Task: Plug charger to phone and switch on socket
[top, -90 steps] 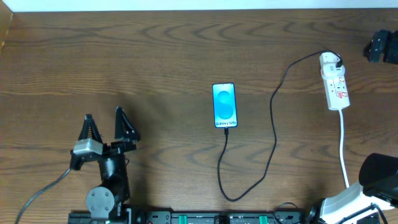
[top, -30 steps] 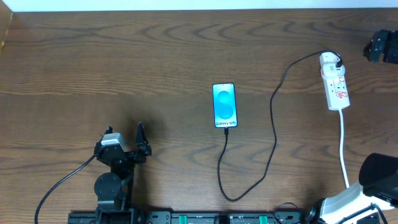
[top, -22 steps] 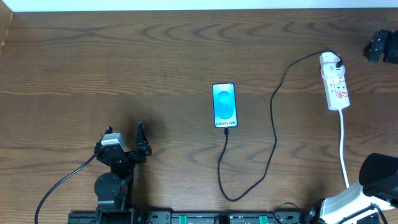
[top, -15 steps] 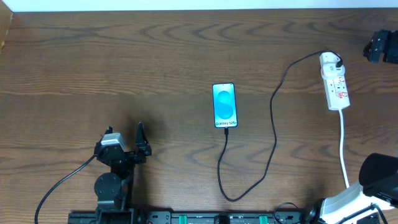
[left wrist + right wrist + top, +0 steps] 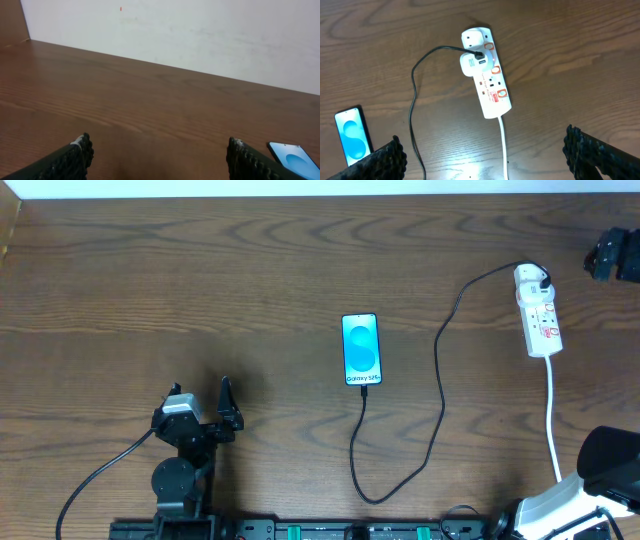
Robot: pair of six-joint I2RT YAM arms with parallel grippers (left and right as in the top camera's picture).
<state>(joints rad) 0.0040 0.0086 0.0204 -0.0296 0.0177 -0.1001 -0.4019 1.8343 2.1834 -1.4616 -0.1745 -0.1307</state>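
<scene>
dark wooden table (image 5: 250, 260) carries the phone (image 5: 361, 349) mid-table, charger (image 5: 441, 380) seemingly plugged into it and the socket (image 5: 540, 325) far right; switch state unclear; my left tool (image 5: 200, 402) and right tool (image 5: 484, 145) both gape empty.

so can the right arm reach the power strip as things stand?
Probably yes: the power strip lies straight ahead of the open right fingers, with nothing standing between them.
</scene>
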